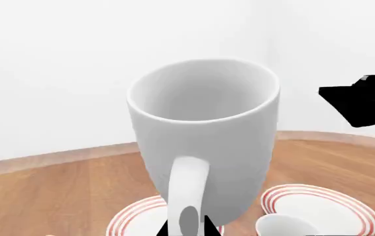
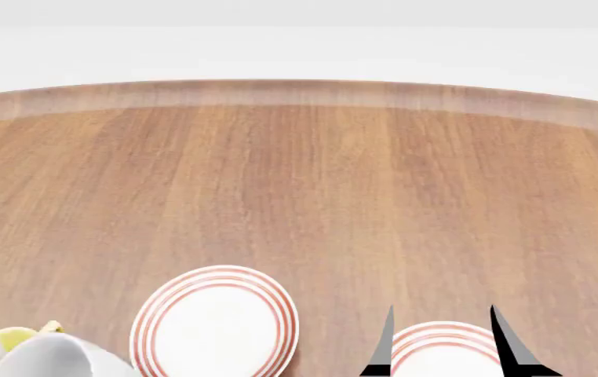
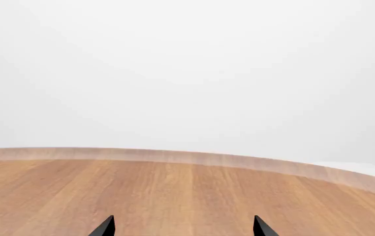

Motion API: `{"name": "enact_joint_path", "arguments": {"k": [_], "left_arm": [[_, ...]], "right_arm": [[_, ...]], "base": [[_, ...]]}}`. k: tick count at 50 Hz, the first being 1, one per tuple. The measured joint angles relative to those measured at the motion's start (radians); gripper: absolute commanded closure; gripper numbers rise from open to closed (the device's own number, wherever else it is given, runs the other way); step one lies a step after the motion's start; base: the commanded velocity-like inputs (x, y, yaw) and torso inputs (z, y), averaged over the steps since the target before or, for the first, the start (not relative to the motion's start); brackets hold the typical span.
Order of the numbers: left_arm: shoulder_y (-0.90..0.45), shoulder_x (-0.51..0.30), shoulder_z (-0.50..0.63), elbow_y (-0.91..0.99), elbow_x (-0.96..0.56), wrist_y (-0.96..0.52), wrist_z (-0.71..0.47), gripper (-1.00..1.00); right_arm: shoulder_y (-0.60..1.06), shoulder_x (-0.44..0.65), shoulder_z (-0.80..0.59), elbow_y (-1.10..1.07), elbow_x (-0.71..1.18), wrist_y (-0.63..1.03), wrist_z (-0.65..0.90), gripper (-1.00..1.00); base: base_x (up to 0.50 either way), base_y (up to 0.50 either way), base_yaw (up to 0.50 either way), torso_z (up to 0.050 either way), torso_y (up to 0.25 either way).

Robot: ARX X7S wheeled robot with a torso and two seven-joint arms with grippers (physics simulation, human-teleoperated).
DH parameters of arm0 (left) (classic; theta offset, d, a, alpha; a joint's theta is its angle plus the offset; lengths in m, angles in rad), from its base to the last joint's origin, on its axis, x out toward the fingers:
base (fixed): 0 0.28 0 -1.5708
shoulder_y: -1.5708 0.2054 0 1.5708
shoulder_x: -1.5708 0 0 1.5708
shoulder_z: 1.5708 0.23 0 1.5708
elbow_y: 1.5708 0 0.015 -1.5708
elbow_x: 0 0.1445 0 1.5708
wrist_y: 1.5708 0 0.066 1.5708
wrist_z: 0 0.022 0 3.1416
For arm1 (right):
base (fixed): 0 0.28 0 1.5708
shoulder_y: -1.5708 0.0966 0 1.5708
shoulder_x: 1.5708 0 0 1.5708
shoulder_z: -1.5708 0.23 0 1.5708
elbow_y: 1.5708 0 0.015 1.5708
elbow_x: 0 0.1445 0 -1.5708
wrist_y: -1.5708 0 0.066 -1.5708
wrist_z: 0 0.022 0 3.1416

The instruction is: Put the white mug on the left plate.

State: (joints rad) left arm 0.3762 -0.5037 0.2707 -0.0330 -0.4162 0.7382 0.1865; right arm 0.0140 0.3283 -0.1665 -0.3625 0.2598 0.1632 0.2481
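While the white mug fills the left wrist view, upright and lifted, its loop handle sits between the black fingertips of the left gripper, clenched on it. Left plate lies on the table below the mug, partly hidden by it; contact cannot be told. A second ringed plate lies beside it. Right gripper hovers over that second plate, fingers spread wide, grasping nothing.
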Motion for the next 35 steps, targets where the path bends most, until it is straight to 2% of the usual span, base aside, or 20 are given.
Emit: {"name": "enact_joint_path", "arguments": {"k": [15, 24, 35], "left_arm": [[-0.193, 0.093, -0.015, 0.015, 0.08, -0.297, -0.288, 1.0], [-0.262, 0.126, -0.001, 0.003, 0.127, -0.381, -0.356, 1.0], [-0.325, 0.156, 0.017, -0.037, 0.15, -0.428, -0.381, 1.0]], "right_arm": [[-0.007, 0.003, 0.0, 0.007, 0.004, -0.016, 0.002, -1.0], [-0.008, 0.003, -0.002, 0.018, 0.006, -0.025, 0.002, -1.0], [-0.007, 0.005, -0.003, 0.021, 0.01, -0.029, 0.004, -1.0]], "base": [[0.0, 0.0, 0.0, 0.0, 0.0], [0.0, 0.0, 0.0, 0.0, 0.0], [0.0, 0.0, 0.0, 0.0, 0.001]]}}
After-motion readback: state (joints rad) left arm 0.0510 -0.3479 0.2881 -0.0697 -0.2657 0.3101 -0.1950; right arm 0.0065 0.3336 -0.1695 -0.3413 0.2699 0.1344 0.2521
